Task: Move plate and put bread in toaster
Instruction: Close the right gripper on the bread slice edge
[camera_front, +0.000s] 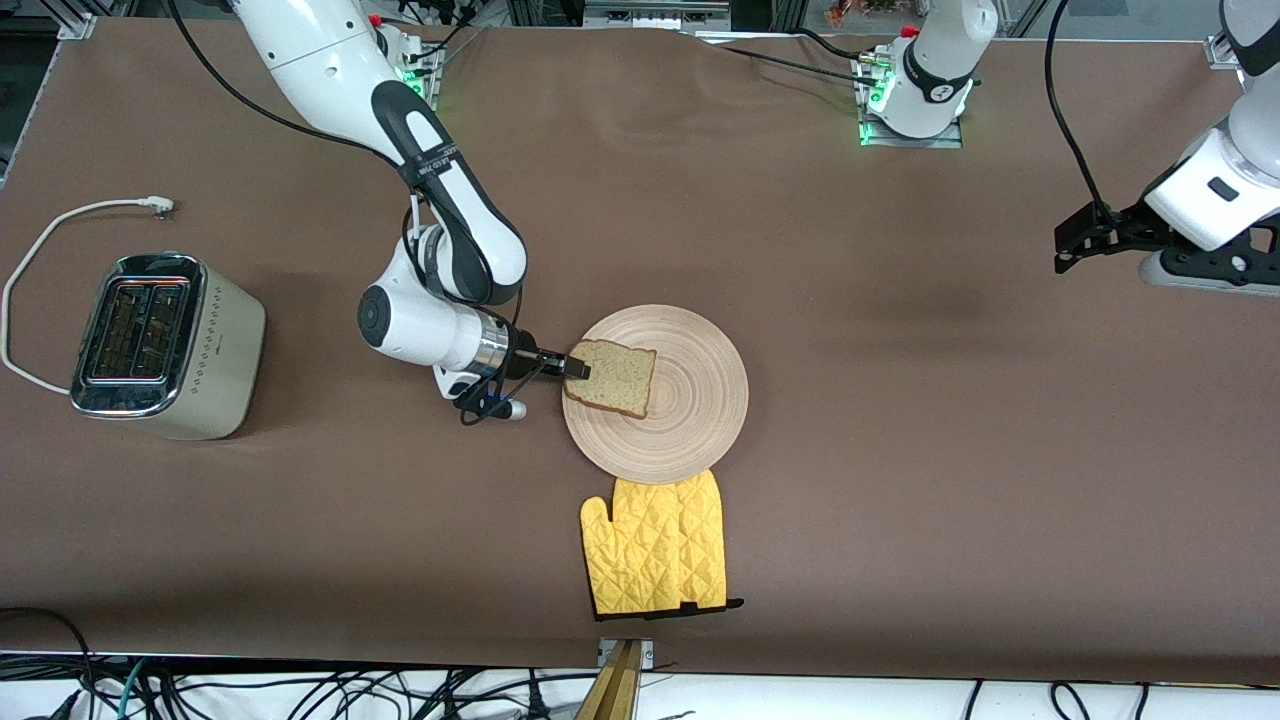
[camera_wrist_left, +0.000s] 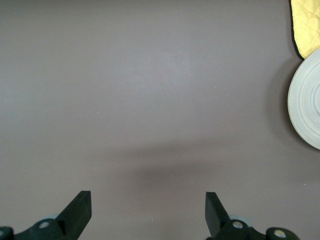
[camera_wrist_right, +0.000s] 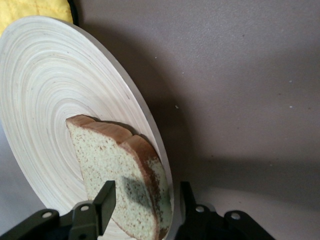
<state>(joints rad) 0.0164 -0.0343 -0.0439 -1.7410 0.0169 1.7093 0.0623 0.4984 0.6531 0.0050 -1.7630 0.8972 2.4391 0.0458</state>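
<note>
"On the plate (camera_front: 690, 400), right in the middle of the surface (camera_front: 900, 450), was where the bread (camera_front: 612, 378) lay. Did you see it?"

"Yes. One small slice, with its brown crust pointing toward the right arm's end. The right end effector (camera_front: 572, 366) was at that crust edge, with one finger on each side of the slice. It looked part open, not clenched on the bread, but very close to it."

"Was that a good place to grab?"

"I think so. Bread is light and soft. It squashes and tears if you pinch hard. The crust is the firmest bit, so holding it there with a gentle squeeze seemed smart."

"And the plate?"

"It looked like wood, stiff and flat. It was touching the yellow mitt (camera_front: 655, 545), which sat nearer the front camera."

"Where was the toaster (camera_front: 165, 345)?"

"Well apart, at the right arm's end of the surface, slots facing up and empty."

"What about the other arm?"

"The left end effector (camera_wrist_left: 147, 212) waited over bare surface at its own end, fingers spread wide, holding nothing."
</note>
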